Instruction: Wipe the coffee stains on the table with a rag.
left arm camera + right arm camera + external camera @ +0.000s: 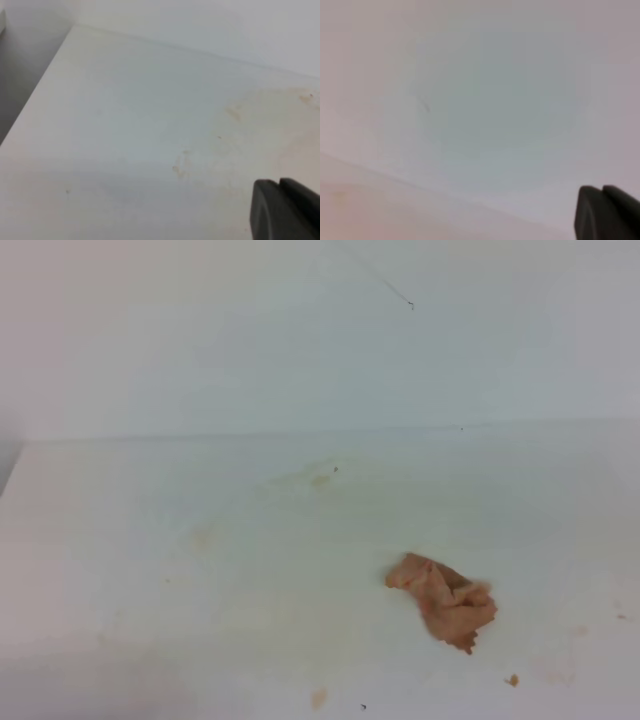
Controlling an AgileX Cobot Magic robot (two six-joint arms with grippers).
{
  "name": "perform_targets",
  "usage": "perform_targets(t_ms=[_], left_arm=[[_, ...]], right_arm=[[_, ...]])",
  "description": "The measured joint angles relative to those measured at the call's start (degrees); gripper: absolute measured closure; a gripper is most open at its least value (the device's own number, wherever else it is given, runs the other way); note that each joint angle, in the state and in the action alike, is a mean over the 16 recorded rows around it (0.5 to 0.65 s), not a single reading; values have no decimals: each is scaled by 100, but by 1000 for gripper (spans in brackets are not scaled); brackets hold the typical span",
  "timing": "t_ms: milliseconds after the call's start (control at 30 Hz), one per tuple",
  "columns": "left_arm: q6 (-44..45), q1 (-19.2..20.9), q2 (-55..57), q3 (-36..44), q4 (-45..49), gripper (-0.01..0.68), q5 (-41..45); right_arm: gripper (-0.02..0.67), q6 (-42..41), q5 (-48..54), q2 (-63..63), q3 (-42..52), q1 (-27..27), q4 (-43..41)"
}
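The white table (150, 570) fills the high view, backed by a pale wall (250, 340) with a thin dark scratch (385, 285) near its top. Faint yellowish smears (315, 478) arc across the table's middle, all that shows of the coffee stains apart from small brown specks (318, 698) along the front edge. The rag (445, 600), a crumpled salmon-pink lump, lies free on the right half of the table, its long axis slanting from upper left to lower right, nothing touching it and nothing standing in the way. Neither arm appears in the high view. The right gripper (607, 212) shows only as a dark corner against wall and table edge, its fingers pressed together and holding nothing; the rag's side of the table makes it, in all likelihood, the nearer arm. The left gripper (285, 210) hangs over the smeared left part of the table, and whether its fingers are spread cannot be told.
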Motion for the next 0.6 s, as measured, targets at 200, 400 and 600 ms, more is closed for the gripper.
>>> perform_targets(t_ms=[200,400,600], left_arm=[[0,0,0,0,0,672,0],[0,0,9,0,0,672,0],[0,0,9,0,0,672,0]], right_arm=[[649,342,-679,-1596,1869,-671,29],[649,683,-983,-2526,3315,-1074,62],[649,982,-949,-2864,4064,-1262,87]])
